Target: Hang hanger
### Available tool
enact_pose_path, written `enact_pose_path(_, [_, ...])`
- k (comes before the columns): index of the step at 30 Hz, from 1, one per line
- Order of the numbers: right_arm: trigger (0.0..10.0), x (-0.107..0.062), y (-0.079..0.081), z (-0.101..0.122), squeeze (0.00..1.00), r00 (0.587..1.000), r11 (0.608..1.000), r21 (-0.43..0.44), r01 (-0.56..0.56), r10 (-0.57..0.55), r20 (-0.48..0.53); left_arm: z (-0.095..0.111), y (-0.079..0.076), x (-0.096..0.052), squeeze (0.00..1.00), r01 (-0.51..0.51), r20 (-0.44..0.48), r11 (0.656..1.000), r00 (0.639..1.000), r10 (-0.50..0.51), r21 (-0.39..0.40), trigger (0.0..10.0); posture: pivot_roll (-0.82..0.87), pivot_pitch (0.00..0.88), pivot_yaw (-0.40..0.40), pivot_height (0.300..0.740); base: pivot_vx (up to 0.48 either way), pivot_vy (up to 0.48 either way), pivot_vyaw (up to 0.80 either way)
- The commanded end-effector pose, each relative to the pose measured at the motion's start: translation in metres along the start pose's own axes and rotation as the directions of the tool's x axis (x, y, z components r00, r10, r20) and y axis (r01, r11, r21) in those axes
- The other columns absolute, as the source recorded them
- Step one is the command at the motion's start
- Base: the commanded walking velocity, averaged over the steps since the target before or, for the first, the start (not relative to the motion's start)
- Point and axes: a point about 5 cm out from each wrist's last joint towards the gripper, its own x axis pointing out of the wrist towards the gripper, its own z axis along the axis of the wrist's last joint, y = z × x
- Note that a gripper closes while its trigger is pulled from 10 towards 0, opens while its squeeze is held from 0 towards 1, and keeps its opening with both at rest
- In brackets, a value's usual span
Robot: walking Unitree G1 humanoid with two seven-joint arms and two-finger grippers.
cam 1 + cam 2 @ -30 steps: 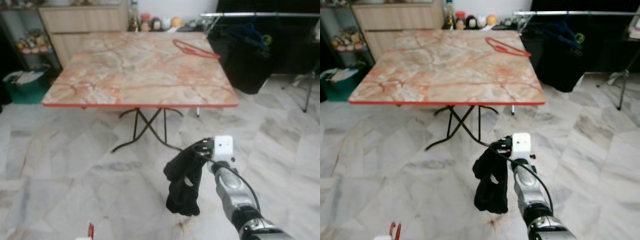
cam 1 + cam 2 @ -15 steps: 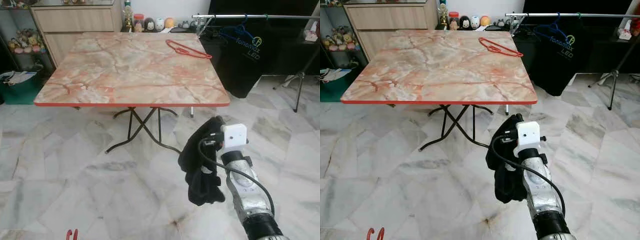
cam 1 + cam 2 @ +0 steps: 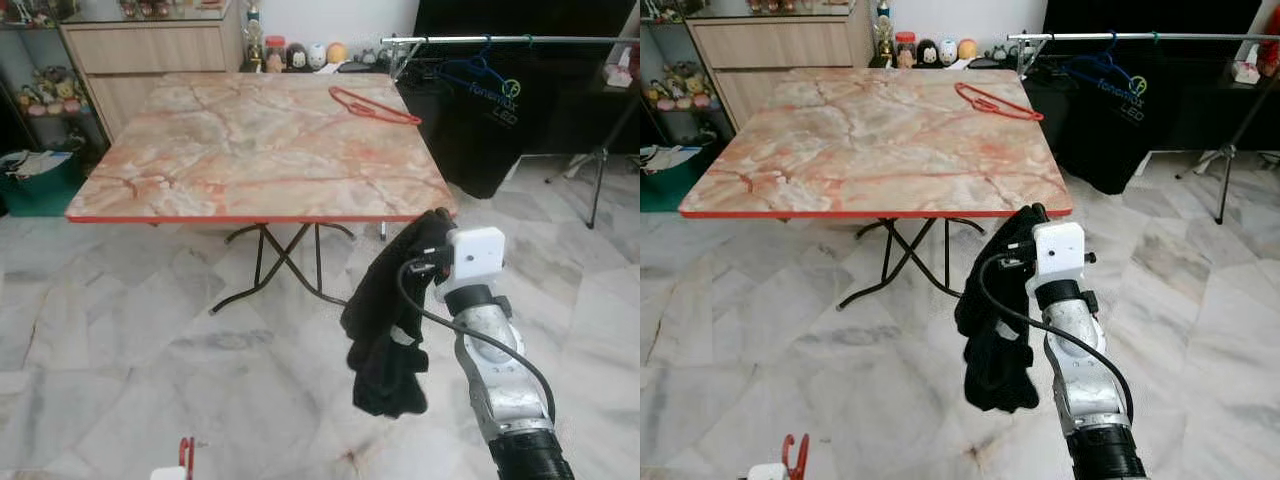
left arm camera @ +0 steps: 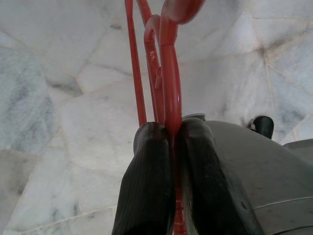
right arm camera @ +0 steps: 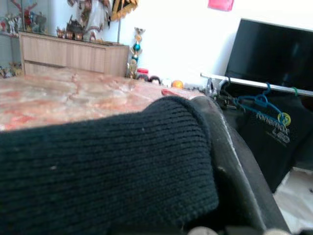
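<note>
My left fingers point(image 4: 146, 181) are clenched on a red hanger point(image 4: 166, 68), my right gripper point(image 3: 425, 245) grasps a black garment point(image 3: 385, 330), both well short of the clothes rail point(image 3: 520, 40) beyond the counter point(image 3: 250, 150).

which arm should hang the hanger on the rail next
Left, probably. The left gripper is shut on a red hanger, well above the floor. The right gripper is nearer the rail but draped in a black garment, so it looks occupied.
</note>
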Motion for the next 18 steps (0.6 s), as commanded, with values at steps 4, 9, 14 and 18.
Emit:
enact_pose_path(4, [10.0,0.013,0.001,0.029,0.0,0.995,1.0,0.008,-0.001,0.0,0.097,0.001,0.003,0.0,0.0,0.003,-0.001,1.0,1.0,-0.003,0.01,10.0,0.01,0.0,-0.025,0.74,0.368,0.0,0.0])
enact_pose_path(9, [10.0,0.023,0.003,0.042,0.0,0.994,1.0,0.006,-0.016,0.015,0.111,0.005,0.002,0.001,0.0,-0.002,0.008,1.0,1.0,0.002,0.005,10.0,0.01,0.0,-0.027,0.74,0.37,0.0,0.0])
enact_pose_path(14, [10.0,0.037,0.005,0.061,0.0,0.988,1.0,0.006,-0.029,0.028,0.155,0.005,0.003,0.001,0.0,-0.006,0.007,1.0,1.0,0.006,0.003,10.0,0.01,0.0,-0.022,0.74,0.368,0.0,0.0])
enact_pose_path(18, [10.0,0.055,0.011,0.082,0.0,0.975,0.999,0.015,-0.045,0.041,0.218,0.001,0.004,0.0,0.0,-0.013,-0.005,1.0,1.0,0.013,-0.003,10.0,0.0,0.0,-0.014,0.74,0.368,0.0,0.0])
